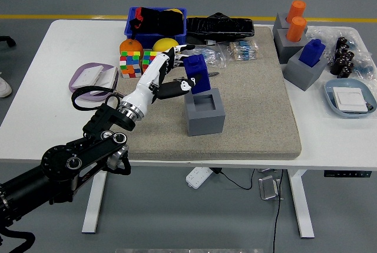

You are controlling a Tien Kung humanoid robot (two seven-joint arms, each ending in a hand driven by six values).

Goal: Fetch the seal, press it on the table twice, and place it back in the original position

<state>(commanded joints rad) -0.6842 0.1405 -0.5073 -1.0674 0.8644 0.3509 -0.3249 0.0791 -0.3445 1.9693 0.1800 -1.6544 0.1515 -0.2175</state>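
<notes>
The left hand (169,75) grips the blue seal (197,73) with closed fingers just above the grey holder (204,111), at its 12 o'clock edge; the seal appears rigid, light, best gripped by its upper sides.

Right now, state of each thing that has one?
left hand: shut on the blue seal
blue seal: held upright just above the grey holder
grey holder: socket empty
second blue seal: seated in its grey block
orange seals: seated in their grey blocks
blue bin: filled with dark items
</notes>
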